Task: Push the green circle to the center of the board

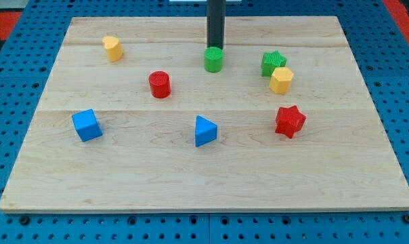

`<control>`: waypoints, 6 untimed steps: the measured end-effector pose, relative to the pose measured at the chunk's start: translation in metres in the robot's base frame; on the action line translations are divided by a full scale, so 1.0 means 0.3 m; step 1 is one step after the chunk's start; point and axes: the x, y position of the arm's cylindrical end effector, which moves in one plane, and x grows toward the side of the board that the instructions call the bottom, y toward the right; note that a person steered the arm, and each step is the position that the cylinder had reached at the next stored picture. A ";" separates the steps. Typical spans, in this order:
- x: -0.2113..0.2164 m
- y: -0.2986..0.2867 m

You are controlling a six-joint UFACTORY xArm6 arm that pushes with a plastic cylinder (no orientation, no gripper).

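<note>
The green circle is a short green cylinder standing on the wooden board, a little above the board's middle. My dark rod comes down from the view's top, and my tip is just behind the green circle, at its top edge and touching or nearly touching it.
A red cylinder stands to the left of the green circle. A yellow heart-like block is at top left. A green star and a yellow hexagon sit close together at right. A red star, a blue triangle and a blue cube lie lower.
</note>
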 end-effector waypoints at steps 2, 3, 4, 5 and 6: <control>0.000 -0.005; 0.026 -0.009; 0.105 -0.009; 0.139 -0.062; 0.209 -0.076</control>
